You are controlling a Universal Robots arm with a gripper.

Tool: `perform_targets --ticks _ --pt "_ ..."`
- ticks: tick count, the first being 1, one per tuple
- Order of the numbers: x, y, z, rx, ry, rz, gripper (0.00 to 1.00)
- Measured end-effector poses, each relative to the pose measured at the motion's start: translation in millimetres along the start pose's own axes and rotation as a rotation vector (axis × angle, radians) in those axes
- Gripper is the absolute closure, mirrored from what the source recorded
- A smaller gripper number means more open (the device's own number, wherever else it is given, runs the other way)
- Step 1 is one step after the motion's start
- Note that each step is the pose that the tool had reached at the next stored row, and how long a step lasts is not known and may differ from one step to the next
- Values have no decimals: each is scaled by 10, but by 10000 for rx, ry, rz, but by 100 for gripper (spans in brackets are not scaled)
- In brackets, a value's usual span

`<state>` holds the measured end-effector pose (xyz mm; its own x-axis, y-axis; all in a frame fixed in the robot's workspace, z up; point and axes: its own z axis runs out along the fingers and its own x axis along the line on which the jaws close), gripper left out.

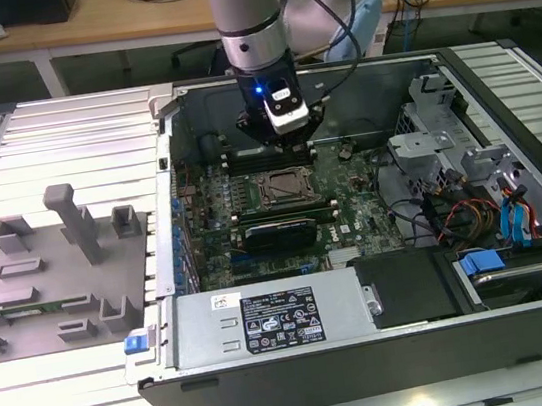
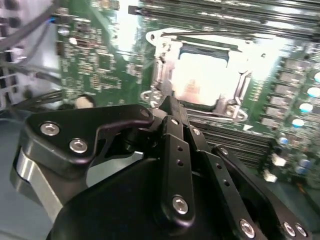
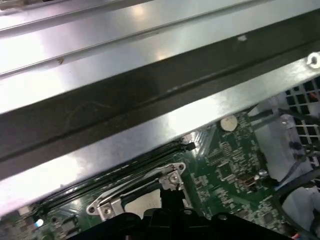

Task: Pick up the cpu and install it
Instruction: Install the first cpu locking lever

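In the exterior view, the gripper [image 1: 280, 133] is seen hanging inside the open computer case [image 1: 392, 347], just above the green motherboard [image 1: 354, 217] and close behind the dark metal-framed socket [image 1: 284, 190]. Whether the cpu lies in that socket cannot be made out from here, as its centre reads only as a dark square. The fingertips are hidden under the wrist, so their spread cannot be told in this view. A grey fixture tray [image 1: 60, 283] is seen on the slatted table [image 1: 69, 130], well apart from the fingers. In the second wrist view, the cpu [image 2: 200, 82] is shown as a pale, glare-washed square plate seated within the socket frame [image 2: 160, 75], just beyond the fingers [image 2: 172, 125]. The black fingers are drawn together at their tips with nothing held between them. Memory slots [image 2: 225, 15] are seen past the socket. In the first wrist view, a pale corner of the cpu [image 3: 145, 202] is glimpsed beneath the socket lever [image 3: 150, 177], the rest being cut off by the gripper body [image 3: 170, 220]; the case wall [image 3: 150, 85] lies beyond.
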<state>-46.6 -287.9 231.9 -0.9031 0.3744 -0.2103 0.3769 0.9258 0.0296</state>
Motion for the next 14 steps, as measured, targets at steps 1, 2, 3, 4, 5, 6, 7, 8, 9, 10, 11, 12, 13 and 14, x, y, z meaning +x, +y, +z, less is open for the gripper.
perform_targets --ticks 1,2,3,4,5,6,7,8,9,10,11,12,13,14 --pt "-9 4 3 66 166 -11 89" --pt "-17 7 5 127 317 -19 89" --pt "-30 12 8 237 589 -33 89" --pt "-47 19 11 381 938 -55 89" --pt "-57 23 13 475 1171 -66 89" --pt "-64 26 15 542 1337 -77 89" --pt "-72 30 17 664 1644 -94 89" --pt "-72 30 17 671 1658 -95 89" --pt "-72 30 17 671 1660 -94 89" --pt "-72 30 17 672 1660 -94 89" --pt "-72 30 17 670 1660 -110 89" --pt "-72 30 18 635 1659 -357 89" --pt "-73 30 18 584 1657 -750 89" --pt "-72 30 18 548 1655 -1025 89"
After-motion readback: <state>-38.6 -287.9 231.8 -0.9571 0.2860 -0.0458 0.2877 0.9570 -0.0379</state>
